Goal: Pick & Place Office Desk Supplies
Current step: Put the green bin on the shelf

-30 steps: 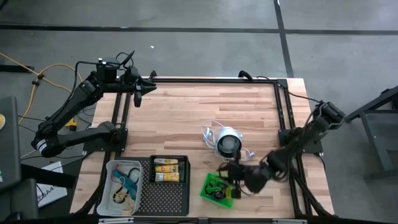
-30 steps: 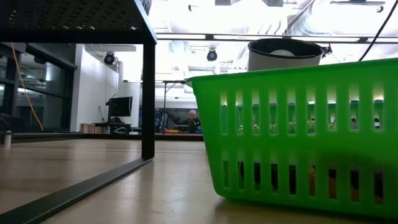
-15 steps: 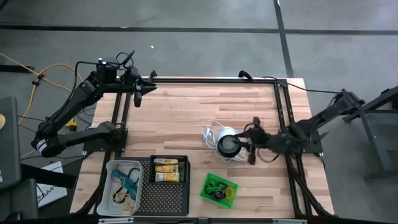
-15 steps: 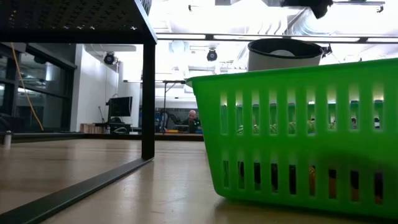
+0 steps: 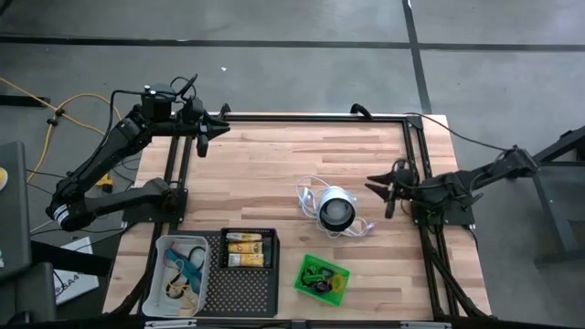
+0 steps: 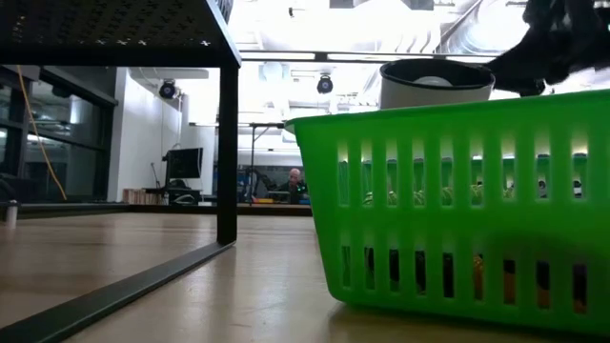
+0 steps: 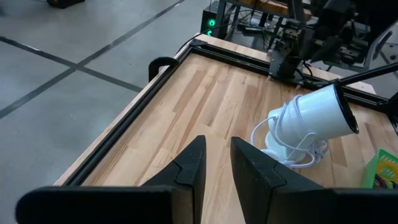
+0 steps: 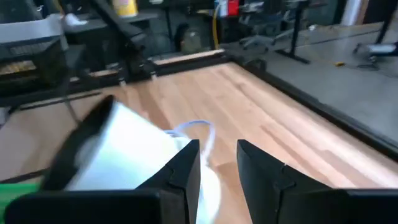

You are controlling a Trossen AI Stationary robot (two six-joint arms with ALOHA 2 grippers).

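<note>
Wooden tabletop (image 5: 274, 164) is sitting inside a dark frame on a grey concrete floor, and your supplies are looking sorted along the near edge: yellow-and-white packs (image 5: 249, 249) in the black tray (image 5: 247, 283), cords (image 5: 183, 270) in the clear tray (image 5: 163, 247), loops (image 5: 318, 274) in the green basket (image 5: 336, 283). You're holding the right gripper (image 5: 388, 190) off the table near its right edge, fingers showing a narrow gap with nothing between them, pointing at the round white-and-black object (image 5: 335, 211) just beside it. Left gripper (image 5: 203, 135) is parked at the far left corner, also narrowly apart and carrying nothing. I'm spotting one loose item, that white-and-black object, left on the bare wood, so you're probably not done yet. Biggest risk, I'd say: if you're swinging that right arm low toward the basket, you could be clipping the white object or snagging its white cord (image 5: 306, 190) and dragging it into the basket.
</note>
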